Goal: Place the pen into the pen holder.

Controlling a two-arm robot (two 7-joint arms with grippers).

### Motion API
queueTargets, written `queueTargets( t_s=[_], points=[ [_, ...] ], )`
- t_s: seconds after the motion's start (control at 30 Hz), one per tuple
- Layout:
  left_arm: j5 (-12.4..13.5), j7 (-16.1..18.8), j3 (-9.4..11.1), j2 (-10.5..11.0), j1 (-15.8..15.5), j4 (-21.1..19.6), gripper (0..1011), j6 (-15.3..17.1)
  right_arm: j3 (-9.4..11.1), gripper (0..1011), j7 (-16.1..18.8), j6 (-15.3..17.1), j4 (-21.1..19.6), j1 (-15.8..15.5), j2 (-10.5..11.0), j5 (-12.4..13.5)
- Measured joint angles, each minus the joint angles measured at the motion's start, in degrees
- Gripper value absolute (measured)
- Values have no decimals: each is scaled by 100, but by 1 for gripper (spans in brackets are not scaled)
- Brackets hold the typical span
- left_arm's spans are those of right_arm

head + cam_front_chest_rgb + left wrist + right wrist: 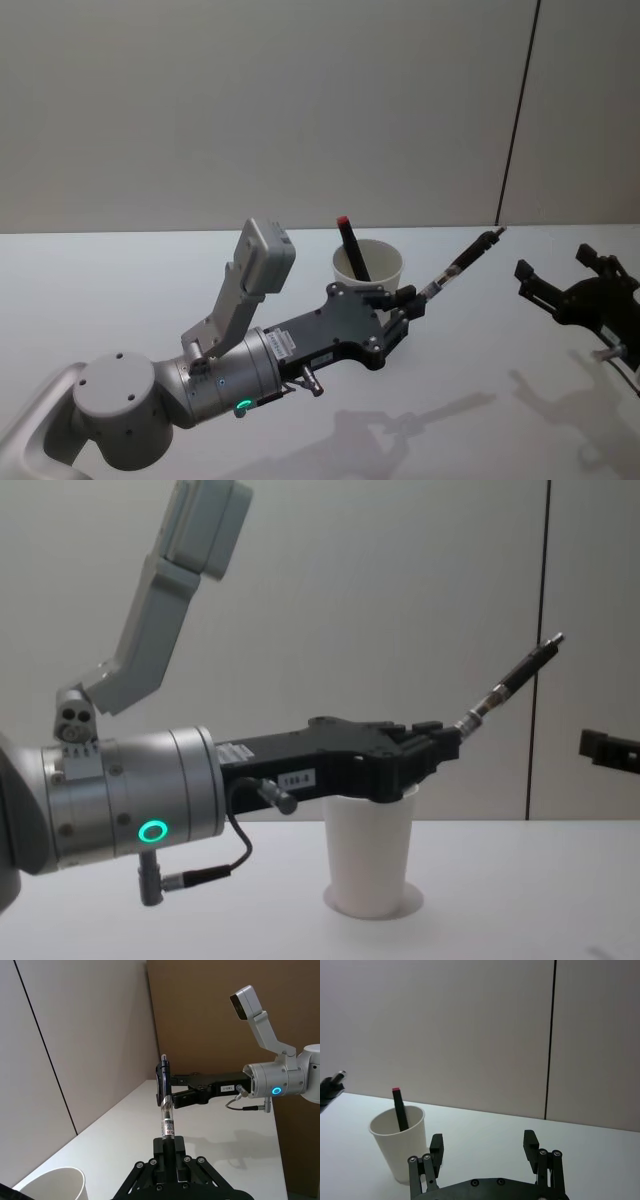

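Left gripper (pixel 408 300) is clenched on the lower end of the pen (pixel 462 262), which slants up and to the right above the bench (pixel 100 290). Its arm reaches forward almost level, the gripper just beside the rim of the pen holder (pixel 392 262), perhaps not touching it. Right gripper (pixel 557 263) hovers well apart on the right, its fingers spread

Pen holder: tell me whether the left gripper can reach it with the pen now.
Probably yes: the left gripper holds the pen close by the open pen holder, one marker inside; right gripper idles apart.
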Motion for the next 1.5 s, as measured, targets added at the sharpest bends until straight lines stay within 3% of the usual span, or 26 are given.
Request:
queueTargets(
  t_s=[0.47, 1.03, 1.5],
  points=[
    [0, 0, 1, -2, 0, 1, 130, 0, 177, 1002, 1172, -4, 193, 3, 227, 827],
    [0, 0, 1, -2, 0, 1, 131, 0, 275, 1002, 2680, 211, 525, 41, 426, 1796],
    [0, 1, 1, -2, 0, 1, 131, 0, 271, 1002, 3604, 387, 792, 84, 488, 2424]
  ],
)
